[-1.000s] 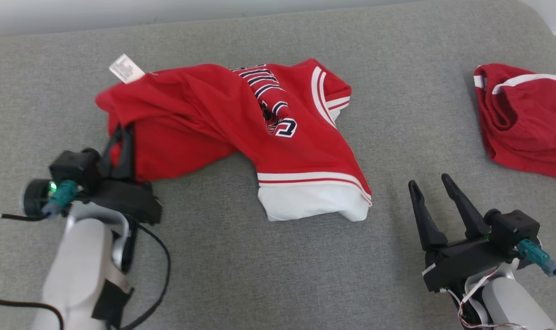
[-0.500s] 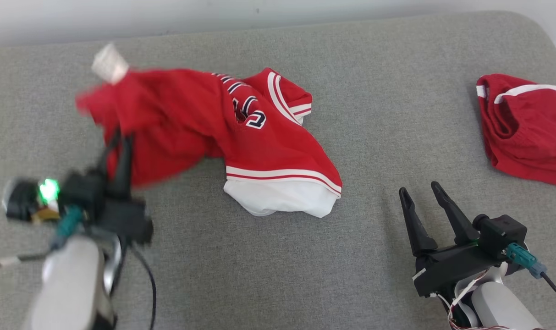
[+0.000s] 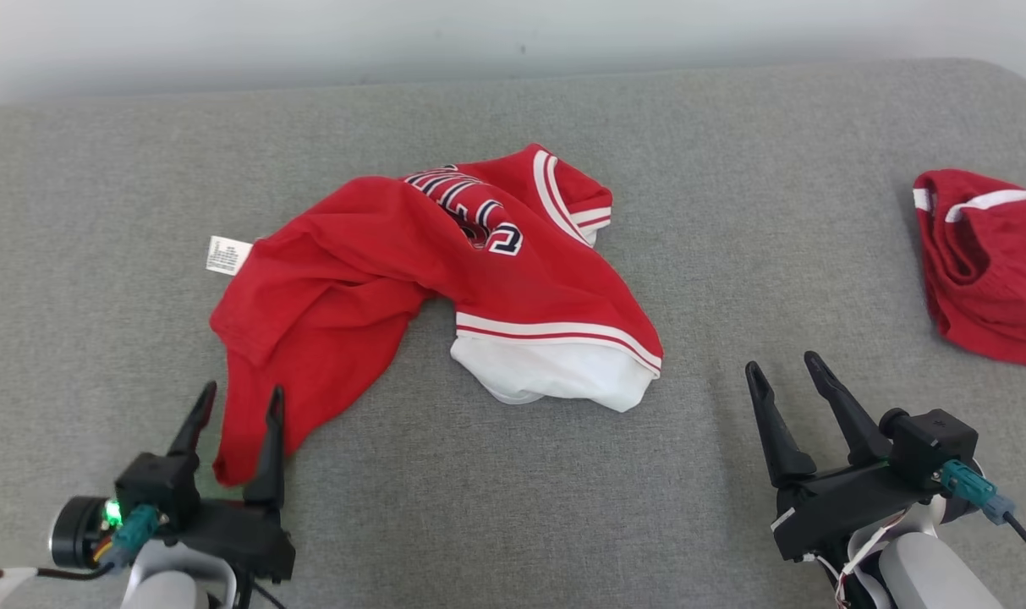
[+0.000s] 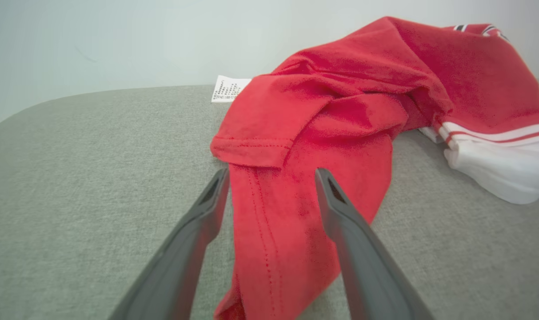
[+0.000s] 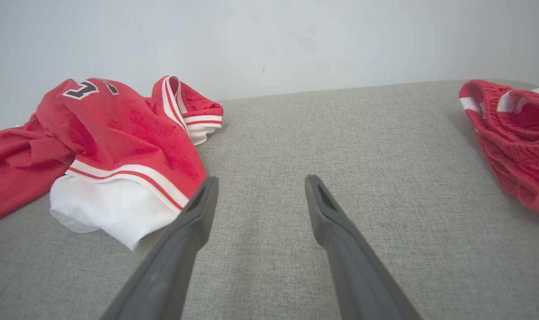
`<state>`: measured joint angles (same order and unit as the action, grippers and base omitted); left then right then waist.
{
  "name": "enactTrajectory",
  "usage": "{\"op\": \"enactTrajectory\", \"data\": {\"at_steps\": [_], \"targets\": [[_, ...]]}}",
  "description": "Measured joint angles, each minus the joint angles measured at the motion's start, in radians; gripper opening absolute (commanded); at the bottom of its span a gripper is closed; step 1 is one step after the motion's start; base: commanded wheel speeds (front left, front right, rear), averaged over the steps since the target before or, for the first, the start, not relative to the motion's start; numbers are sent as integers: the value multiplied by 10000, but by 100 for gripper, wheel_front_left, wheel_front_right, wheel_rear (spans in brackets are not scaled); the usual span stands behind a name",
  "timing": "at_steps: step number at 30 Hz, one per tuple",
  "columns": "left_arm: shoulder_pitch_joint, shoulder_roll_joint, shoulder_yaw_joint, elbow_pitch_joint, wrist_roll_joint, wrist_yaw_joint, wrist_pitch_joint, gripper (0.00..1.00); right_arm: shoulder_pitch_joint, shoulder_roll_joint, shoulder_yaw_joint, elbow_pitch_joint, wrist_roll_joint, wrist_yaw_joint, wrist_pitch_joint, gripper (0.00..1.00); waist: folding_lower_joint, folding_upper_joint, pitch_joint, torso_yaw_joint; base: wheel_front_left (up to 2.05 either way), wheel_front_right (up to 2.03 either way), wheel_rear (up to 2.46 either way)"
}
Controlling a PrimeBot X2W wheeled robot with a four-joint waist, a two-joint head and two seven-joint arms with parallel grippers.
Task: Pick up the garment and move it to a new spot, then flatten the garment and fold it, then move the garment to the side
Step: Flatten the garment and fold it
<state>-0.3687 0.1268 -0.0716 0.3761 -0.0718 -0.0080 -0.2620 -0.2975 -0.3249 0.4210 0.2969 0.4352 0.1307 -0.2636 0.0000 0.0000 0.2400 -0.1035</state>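
1. Grey fabric surface (image 3: 513, 507) carries everything I see from the head camera, with a pale wall (image 3: 479, 34) behind it at 12 o'clock.
2. I have the red garment (image 3: 513, 279) lying crumpled near the centre of the surface. It has dark lettering on top and a white panel (image 3: 555, 376) at its 5 o'clock end.
3. A white label (image 3: 227, 255) sticks out of the garment at 9 o'clock and lies flat on the surface.
4. 1 long red flap trails from the garment toward 7 o'clock.
5. My left fingers (image 3: 269, 448) sit at 7 o'clock, spread apart, 1 on each side of that flap. The cloth lies loose between them and is not pinched.
6. My right fingers (image 3: 775, 431) sit at 4 o'clock, also spread wide and empty, over bare surface. The white panel is near them at their 10 o'clock.
7. A second red garment (image 3: 986, 271) with white trim lies at the 3 o'clock edge, well apart from the first.
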Motion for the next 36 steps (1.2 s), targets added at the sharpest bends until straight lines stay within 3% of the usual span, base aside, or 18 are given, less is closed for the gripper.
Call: {"op": "enactTrajectory", "data": {"at_steps": [7, 15, 29, 36], "targets": [[-295, -349, 460, -587, -42, -165, -2, 100, -272, 69, 527, -29, 121, 0, -2, 100, -1, 0, -201, 180, 0, 0, 0], [389, -731, 226, -882, -244, -201, -2, 100, -1426, -21, 1490, 550, 491, 0, 0, 100, 0, 0, -220, 755, 0, 0, 0], [1032, -752, -616, -1348, -1145, 276, -2, 100, -4595, -443, 2046, 3718, 1902, 0, 94, 100, 0, -1, 49, 2732, 0, 0, 0], [1015, -765, -1007, -1636, -1381, 441, -2, 100, -5641, -451, 2339, 5352, 2084, 0, 353, 100, 0, 0, 384, 3560, 0, 0, 0]]}}
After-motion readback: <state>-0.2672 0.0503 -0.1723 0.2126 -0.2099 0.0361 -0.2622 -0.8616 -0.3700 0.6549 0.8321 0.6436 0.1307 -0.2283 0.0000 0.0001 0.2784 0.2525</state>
